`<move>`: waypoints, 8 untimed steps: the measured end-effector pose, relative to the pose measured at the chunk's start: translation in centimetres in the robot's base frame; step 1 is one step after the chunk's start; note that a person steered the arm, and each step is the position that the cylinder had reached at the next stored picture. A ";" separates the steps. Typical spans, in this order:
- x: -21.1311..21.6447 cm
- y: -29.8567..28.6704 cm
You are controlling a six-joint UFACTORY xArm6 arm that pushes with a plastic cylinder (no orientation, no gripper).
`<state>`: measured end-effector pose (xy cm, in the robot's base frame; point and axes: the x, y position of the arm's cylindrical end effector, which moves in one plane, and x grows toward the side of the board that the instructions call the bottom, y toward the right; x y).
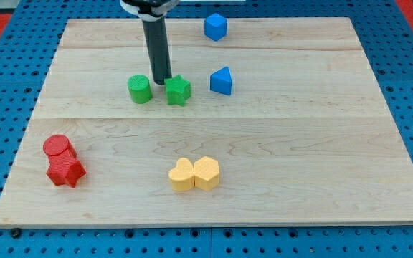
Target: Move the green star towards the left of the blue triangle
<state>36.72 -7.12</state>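
Pushing setup: my tip [160, 82] sits between the green cylinder [140, 89] and the green star [178, 91], touching the star's upper-left edge — placed to shove it toward the view's right.
Green star: on the bench [278, 165], near the blue triangle [221, 81], on its left.
Gripper: none — only a rod, holding nothing.
Blue cube [215, 27]: near the view's top, well apart.

I'm seeing no readable text, labels, numbers or signs anywhere on the board [278, 143] or blocks.
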 end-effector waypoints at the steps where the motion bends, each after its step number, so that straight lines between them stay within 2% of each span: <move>1: 2.7 -1.9; 2: 2.6 -8.3; 3: 3.0 -8.3; 4: 9.3 -4.4; 5: 9.6 0.8; 8: 3.3 0.8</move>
